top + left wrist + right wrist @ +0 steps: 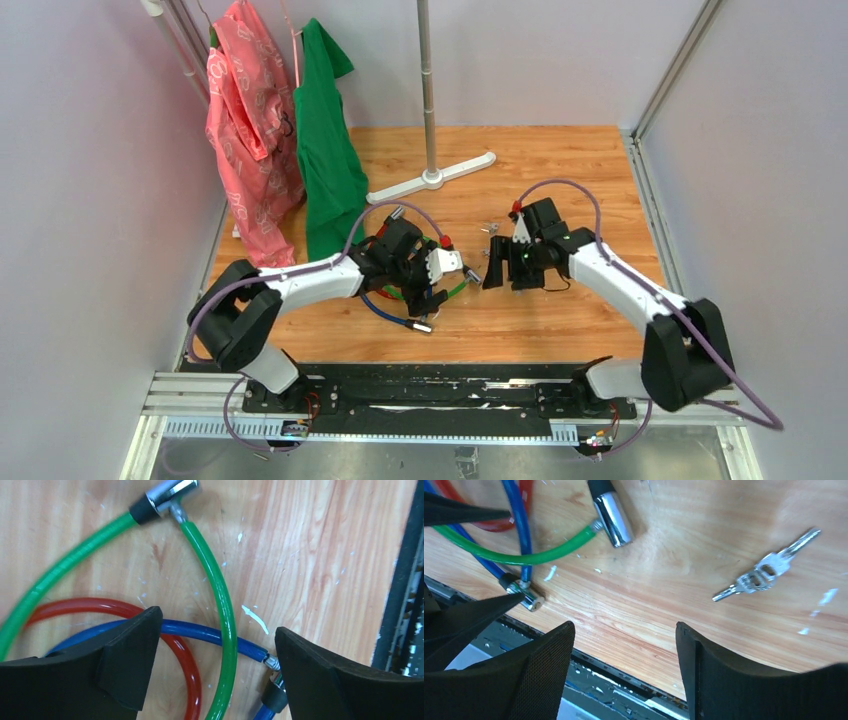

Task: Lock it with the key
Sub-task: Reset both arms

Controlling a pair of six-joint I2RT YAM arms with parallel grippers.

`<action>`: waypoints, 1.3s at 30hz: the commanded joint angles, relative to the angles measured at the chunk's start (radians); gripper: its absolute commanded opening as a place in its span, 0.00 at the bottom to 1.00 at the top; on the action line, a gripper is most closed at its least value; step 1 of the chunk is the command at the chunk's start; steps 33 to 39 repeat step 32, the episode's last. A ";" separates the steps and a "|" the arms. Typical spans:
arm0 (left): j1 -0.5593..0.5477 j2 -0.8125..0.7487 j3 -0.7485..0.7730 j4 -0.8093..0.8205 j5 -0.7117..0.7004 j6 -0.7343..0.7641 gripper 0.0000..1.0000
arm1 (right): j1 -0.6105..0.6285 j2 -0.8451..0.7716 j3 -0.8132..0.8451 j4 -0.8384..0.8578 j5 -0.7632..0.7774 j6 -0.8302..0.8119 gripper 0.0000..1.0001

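Top cam high, near side, looks down; 2 wrist cams close over table [310, 555], share green cable [223, 605].

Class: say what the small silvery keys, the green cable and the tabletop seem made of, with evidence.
Small silvery keys: likely metal, bright grey sheen.
Green cable: glossy plastic or rubber sheath, highlights along its curve; core unseen.
Tabletop: wood or wood-look laminate, visible grain.

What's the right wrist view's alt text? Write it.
Small silver keys lie loose on the wooden table, beyond the open, empty right gripper. A green cable and a blue cable with metal ends lie at left.
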 commanded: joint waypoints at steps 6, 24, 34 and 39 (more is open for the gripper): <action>0.001 -0.224 0.291 -0.341 -0.078 -0.026 1.00 | -0.070 -0.294 0.098 -0.060 0.444 -0.131 0.78; 0.546 -0.522 0.211 -0.693 -0.405 -0.213 1.00 | -0.133 -0.695 -0.226 0.139 1.114 0.000 0.97; 0.629 -0.492 0.106 -0.509 -0.440 -0.299 1.00 | -0.133 -0.622 -0.201 0.108 1.111 0.068 0.95; 0.629 -0.492 0.106 -0.509 -0.440 -0.299 1.00 | -0.133 -0.622 -0.201 0.108 1.111 0.068 0.95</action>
